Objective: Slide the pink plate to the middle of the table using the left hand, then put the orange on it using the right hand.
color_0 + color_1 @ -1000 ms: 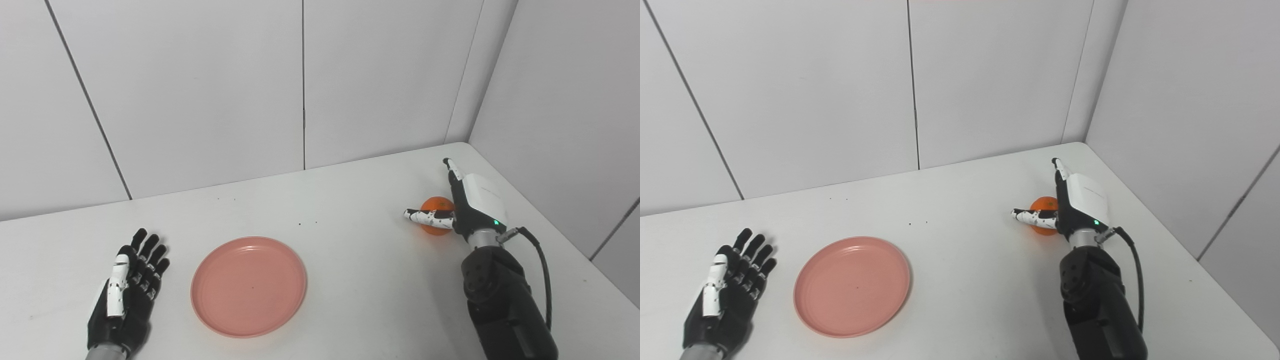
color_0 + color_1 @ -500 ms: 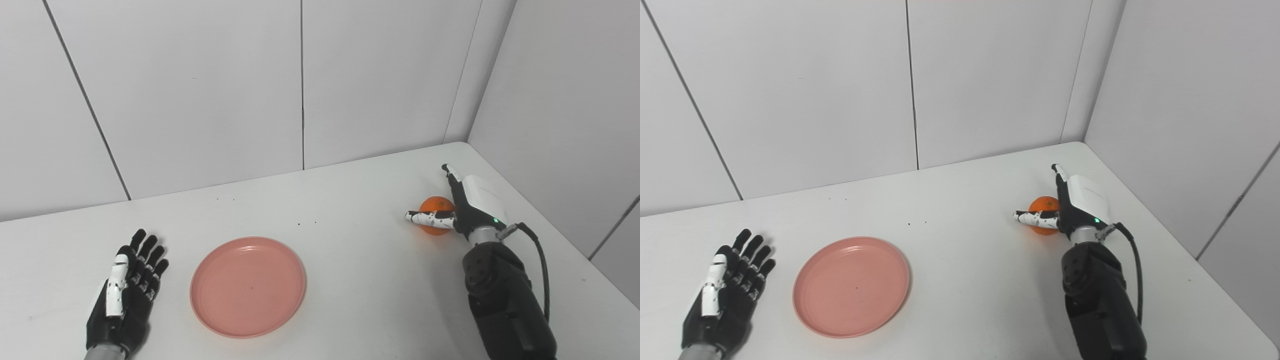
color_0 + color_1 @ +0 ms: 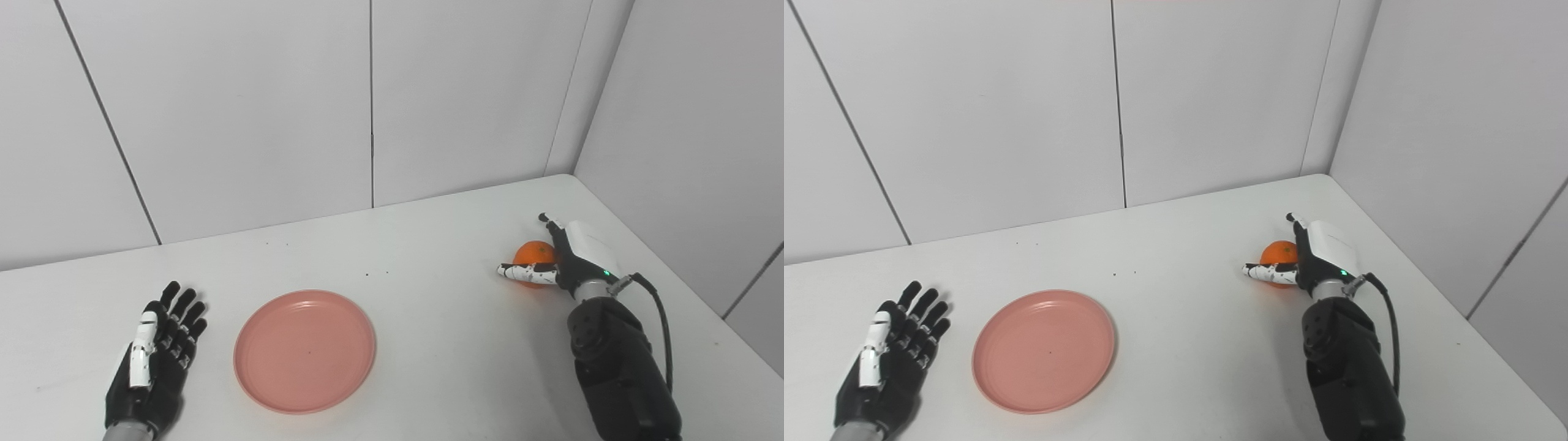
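Fingers of the left hand (image 3: 153,361) are spread flat on the desk (image 3: 429,343), holding nothing, beside the plate (image 3: 304,350). Farther off, the orange (image 3: 531,256) is cupped against the right hand (image 3: 566,260); its fingers (image 3: 527,272) are partly curled, not yet clamped. Grasping is judged under way. Next, closure, a lift and carriage to the plate are called for.
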### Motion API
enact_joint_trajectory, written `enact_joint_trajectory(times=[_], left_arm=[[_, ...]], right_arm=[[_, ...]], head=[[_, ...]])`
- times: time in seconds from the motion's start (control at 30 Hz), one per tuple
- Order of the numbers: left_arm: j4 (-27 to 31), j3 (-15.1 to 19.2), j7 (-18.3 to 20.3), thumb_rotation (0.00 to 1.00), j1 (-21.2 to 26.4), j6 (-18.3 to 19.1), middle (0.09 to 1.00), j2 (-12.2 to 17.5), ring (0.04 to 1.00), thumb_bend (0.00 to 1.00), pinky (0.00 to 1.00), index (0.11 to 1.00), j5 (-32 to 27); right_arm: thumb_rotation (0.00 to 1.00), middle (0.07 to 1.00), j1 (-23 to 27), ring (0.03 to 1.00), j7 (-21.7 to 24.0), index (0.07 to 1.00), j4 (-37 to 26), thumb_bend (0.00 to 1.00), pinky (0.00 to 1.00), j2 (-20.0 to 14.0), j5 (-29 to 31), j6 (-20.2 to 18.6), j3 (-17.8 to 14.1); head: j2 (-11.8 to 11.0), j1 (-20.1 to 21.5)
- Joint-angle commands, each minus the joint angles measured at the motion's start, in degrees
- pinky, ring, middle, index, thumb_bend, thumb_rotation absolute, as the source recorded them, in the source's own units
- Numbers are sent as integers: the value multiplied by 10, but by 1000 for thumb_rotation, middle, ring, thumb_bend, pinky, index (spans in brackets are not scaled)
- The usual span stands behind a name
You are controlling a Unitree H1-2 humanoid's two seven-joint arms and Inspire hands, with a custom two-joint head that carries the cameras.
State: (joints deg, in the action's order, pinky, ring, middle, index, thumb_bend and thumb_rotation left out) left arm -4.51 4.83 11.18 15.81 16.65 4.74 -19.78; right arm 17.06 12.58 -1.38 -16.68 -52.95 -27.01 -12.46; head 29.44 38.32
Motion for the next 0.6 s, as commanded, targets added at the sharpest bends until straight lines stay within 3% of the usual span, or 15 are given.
enact_joint_trajectory(times=[0.0,0.07,0.1,0.2,0.37,0.57], left_arm=[[8,0,-5,1000,-1,15,974,-2,971,274,995,964,-1],[8,0,-4,1000,-1,15,976,-1,972,273,998,965,0],[8,0,-5,1000,-1,15,977,-1,973,274,999,966,0],[5,0,-3,1000,-1,13,982,0,979,277,1000,973,-1],[-2,3,-1,1000,1,9,985,-1,985,280,1000,976,-5],[-4,2,1,1000,1,5,978,0,975,281,1000,971,-4]], right_arm=[[474,715,24,646,-1,856,-6,1000,486,-10,-9,1,-9],[445,629,27,550,3,850,0,1000,396,-10,-7,1,-12],[429,637,28,552,7,847,2,1000,397,-10,-6,1,-14],[356,704,30,612,13,827,5,1000,454,-13,3,1,-13],[250,720,30,644,10,765,10,1000,521,-21,28,1,-8],[274,655,39,579,47,723,34,967,472,-32,6,1,2]], head=[[1,0],[1,0],[1,0],[1,0],[4,-2],[4,-3]])
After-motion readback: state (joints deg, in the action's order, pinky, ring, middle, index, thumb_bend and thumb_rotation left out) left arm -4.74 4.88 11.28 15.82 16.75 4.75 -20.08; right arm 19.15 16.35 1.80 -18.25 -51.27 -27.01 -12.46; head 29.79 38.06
